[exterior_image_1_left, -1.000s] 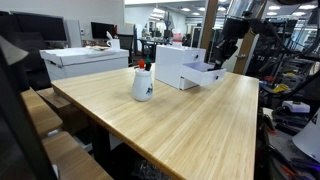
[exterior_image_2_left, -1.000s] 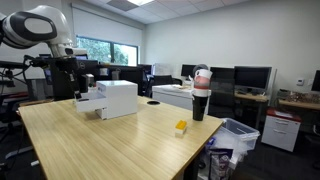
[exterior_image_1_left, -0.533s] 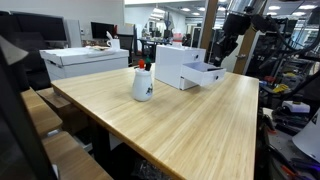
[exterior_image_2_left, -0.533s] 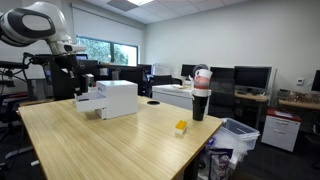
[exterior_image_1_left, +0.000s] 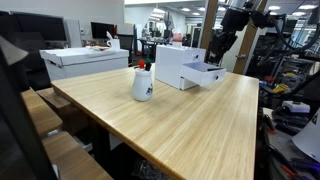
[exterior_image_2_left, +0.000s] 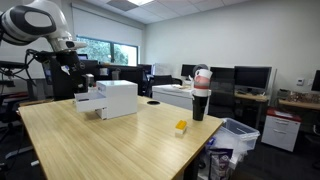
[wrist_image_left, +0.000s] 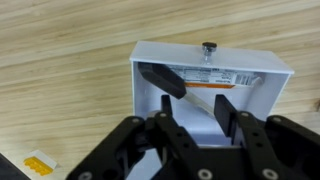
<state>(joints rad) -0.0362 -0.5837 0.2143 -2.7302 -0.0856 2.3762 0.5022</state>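
Note:
In the wrist view my gripper (wrist_image_left: 195, 110) hangs right above an open white drawer (wrist_image_left: 255, 95), its jaws apart with nothing between them. A black marker-like object (wrist_image_left: 160, 78) lies slanted inside the drawer beside a labelled strip, just beyond the left finger. The drawer has a small dark knob (wrist_image_left: 209, 47) on its front. In both exterior views the gripper (exterior_image_1_left: 222, 45) (exterior_image_2_left: 87, 80) is over the drawer (exterior_image_1_left: 206, 72) (exterior_image_2_left: 90, 101), which is pulled out of a white box (exterior_image_1_left: 178, 62) (exterior_image_2_left: 116, 98) on the wooden table.
A white jug (exterior_image_1_left: 143, 84) stands mid-table. In an exterior view a dark cup (exterior_image_2_left: 200, 100) and a small yellow block (exterior_image_2_left: 181, 127) sit near the table's right edge. The yellow block (wrist_image_left: 38, 165) also shows in the wrist view. Desks, monitors and chairs surround the table.
The jaws have come apart, and the black object now lies free in the drawer. The arm has risen slightly above the drawer.

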